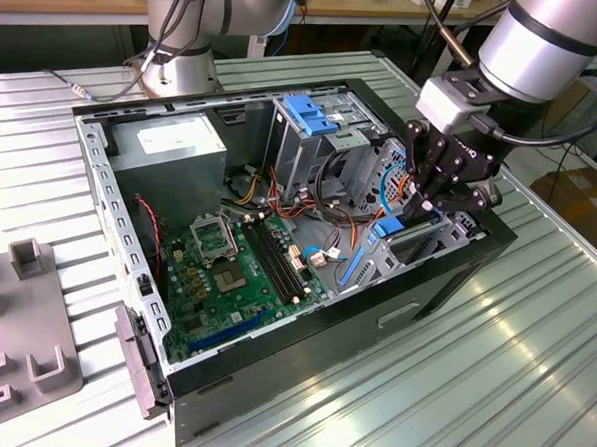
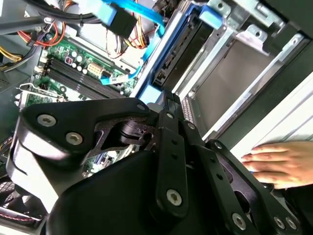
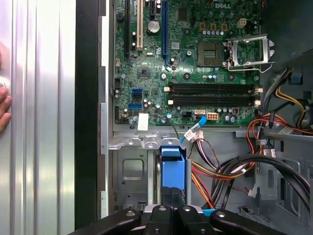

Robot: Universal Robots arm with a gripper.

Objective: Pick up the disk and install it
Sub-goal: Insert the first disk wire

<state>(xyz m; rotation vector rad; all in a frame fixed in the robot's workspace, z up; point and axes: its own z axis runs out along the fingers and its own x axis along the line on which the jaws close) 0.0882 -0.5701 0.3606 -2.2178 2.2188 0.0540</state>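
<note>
Seen edge-on in the first wrist view, the flat dark grey disk in its bright blue plastic carrier rail [image 3: 173, 169] keeps its labelled face hidden. Its near end disappears behind the black metal pincer [image 3: 173, 199], which is itself cut off by the picture's edge. In both wrist views a person's hand [image 2: 279, 164], resting on the ribbed silver metal table [image 3: 44, 122], runs out of frame, so the wrist is out of sight.

Computer case [image 1: 301, 374] on table [image 1: 491, 374]; motherboard [image 1: 226, 270] inside; disk [image 1: 386, 228] in bay at exterior view's right, end effector [image 1: 425, 205] above.
</note>
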